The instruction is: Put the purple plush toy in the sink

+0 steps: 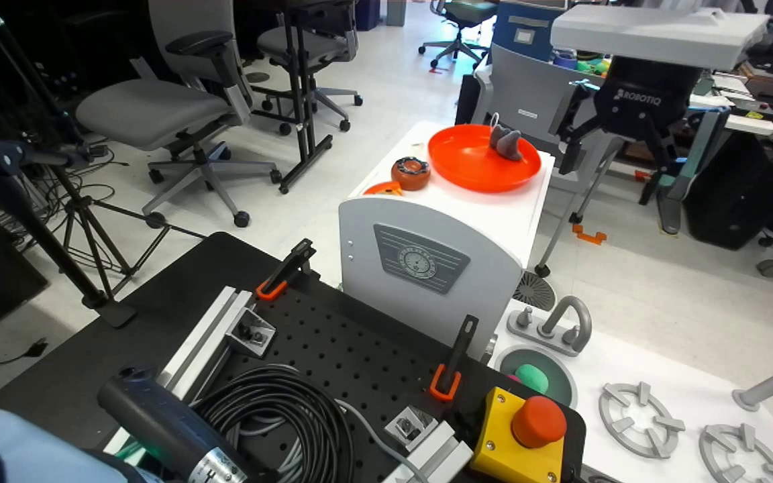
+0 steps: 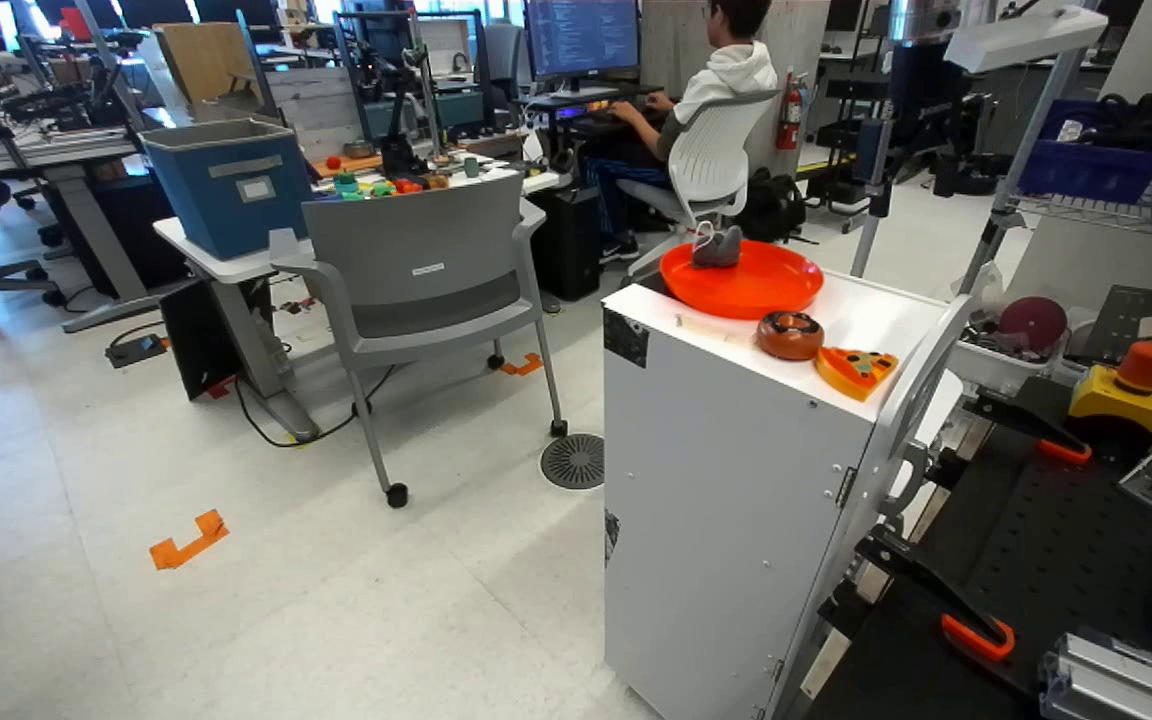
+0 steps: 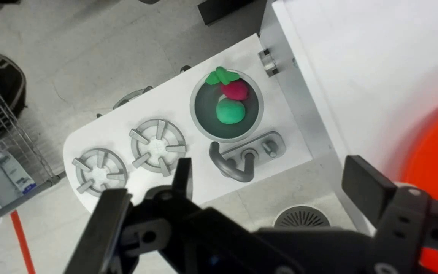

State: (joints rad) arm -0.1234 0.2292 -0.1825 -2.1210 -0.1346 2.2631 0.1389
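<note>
A small round magenta plush lump [image 3: 235,90], which fits the purple plush toy, lies in the grey sink [image 3: 193,105] in the wrist view. Green leaves touch its upper left side, and a green lump [image 3: 230,111] lies right against it. In an exterior view only a sliver of the magenta lump shows [image 1: 513,378] beside the green lump in the sink [image 1: 566,384]. My gripper [image 3: 268,171] is open with nothing between its fingers. It is held in the air, well above the sink counter. In an exterior view the gripper [image 1: 608,176] hangs to the right of the orange bowl.
The orange bowl [image 2: 771,290] holds a grey plush item [image 2: 716,248] on the white cabinet top. A brown donut [image 2: 789,335] and a toy pizza slice [image 2: 858,370] lie beside it. A grey faucet [image 3: 234,171] rises beside the sink. The upright grey panel [image 1: 386,221] borders the cabinet.
</note>
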